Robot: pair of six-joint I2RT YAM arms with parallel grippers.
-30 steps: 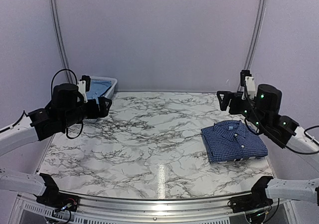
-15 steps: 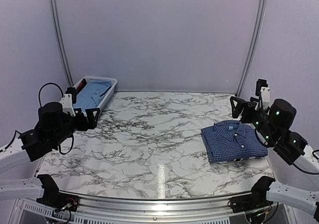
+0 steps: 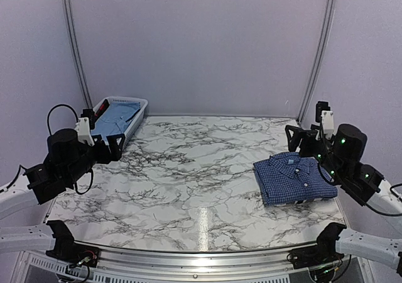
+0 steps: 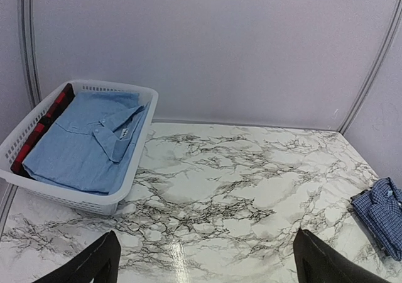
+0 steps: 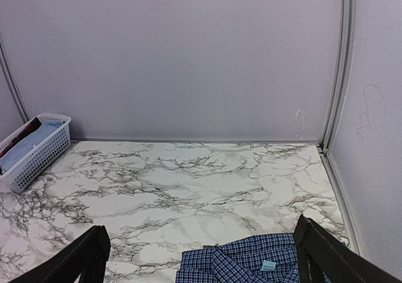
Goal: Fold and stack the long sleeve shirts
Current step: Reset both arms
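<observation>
The left gripper and right gripper both stand wide, holding nothing. Since half a second ago the right gripper has edged left, and the folded blue shirt lies just below and ahead of it. The left gripper has barely moved, with the basket ahead to its left.

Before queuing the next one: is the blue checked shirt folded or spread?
Folded: the blue checked shirt lies as a compact rectangle, collar on top.

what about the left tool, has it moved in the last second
Yes. The left tool has pulled back leftward and toward the near edge, away from the white basket it overlapped.
</observation>
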